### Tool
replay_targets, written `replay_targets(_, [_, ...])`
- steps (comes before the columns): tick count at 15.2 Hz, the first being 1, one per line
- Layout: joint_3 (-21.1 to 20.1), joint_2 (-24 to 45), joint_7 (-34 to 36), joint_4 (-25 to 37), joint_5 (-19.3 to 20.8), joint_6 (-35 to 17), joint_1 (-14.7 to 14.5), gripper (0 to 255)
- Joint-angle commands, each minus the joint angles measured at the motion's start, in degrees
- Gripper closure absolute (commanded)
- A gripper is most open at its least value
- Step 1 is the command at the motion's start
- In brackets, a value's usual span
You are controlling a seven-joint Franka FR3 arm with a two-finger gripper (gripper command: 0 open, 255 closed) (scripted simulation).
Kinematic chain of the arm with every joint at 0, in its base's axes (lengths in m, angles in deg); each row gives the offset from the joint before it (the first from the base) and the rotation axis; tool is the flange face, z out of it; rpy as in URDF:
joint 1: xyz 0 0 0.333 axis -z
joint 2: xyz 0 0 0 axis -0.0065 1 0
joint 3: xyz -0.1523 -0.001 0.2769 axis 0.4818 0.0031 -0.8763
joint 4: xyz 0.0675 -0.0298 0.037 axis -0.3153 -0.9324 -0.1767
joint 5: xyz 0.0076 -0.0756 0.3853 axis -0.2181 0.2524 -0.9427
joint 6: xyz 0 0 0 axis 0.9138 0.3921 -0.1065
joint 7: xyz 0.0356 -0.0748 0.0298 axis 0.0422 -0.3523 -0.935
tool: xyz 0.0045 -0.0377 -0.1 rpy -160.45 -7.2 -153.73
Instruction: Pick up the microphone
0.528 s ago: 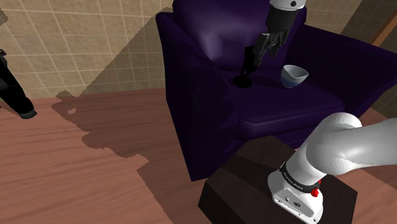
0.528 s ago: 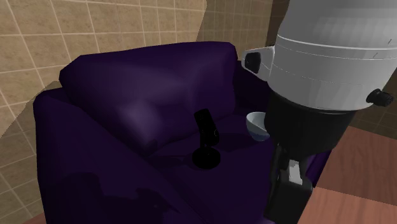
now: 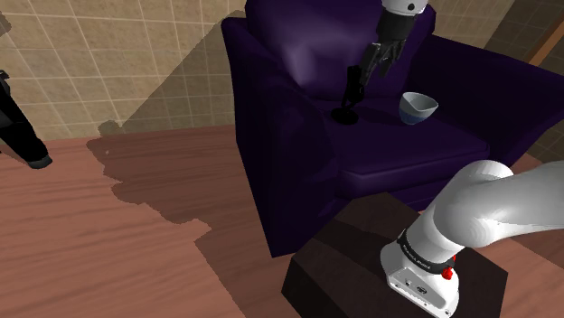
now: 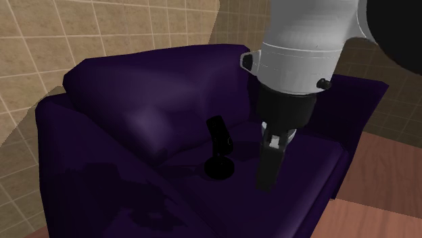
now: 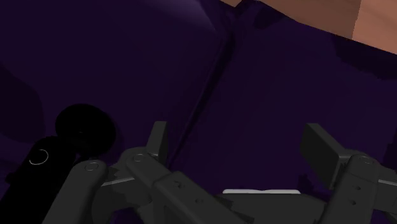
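A black microphone (image 3: 346, 101) stands upright on its round base on the seat of the purple armchair (image 3: 289, 135). My black gripper (image 3: 363, 79) hangs just above the seat, close beside the microphone on the shoulder view's right. In the second exterior view the gripper (image 4: 268, 177) is a short way to the right of the microphone (image 4: 218, 138), not touching it. The wrist view has the fingers (image 5: 159, 137) standing well apart with only cushion between them; the gripper (image 5: 238, 141) is open, and the microphone (image 5: 41, 159) lies outside one finger.
A pale bowl (image 3: 418, 107) sits on the seat to the shoulder view's right of the gripper. The armchair's backrest and arms (image 4: 101, 88) enclose the seat. My dark stand (image 3: 361, 262) is on the wooden floor. A black object (image 3: 18, 126) leans by the tiled wall.
The arm has moved toward the microphone, leftward in the second exterior view, and lower toward the seat. In the second exterior view it now covers the bowl. The microphone has not moved.
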Motion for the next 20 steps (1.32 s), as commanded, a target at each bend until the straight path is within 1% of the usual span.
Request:
replay_targets(1, [2.9,2.5,-3.1,1.8,0.7,-1.5,0.5,0])
replay_targets(6, [9.3,9.7,-10.1,6.5,0.5,-5.6,1.0,0])
replay_targets(11, [15.6,18.5,-17.6,13.0,-2.0,-8.6,1.0,0])
replay_targets(15, [20.6,26.6,-24.3,19.8,-6.1,-10.0,1.0,0])
replay_targets(18, [23.9,33.6,-29.7,25.8,-10.6,-10.0,1.6,0])
replay_targets(20, [25.8,38.7,-33.4,30.4,-14.2,-9.4,2.5,0])
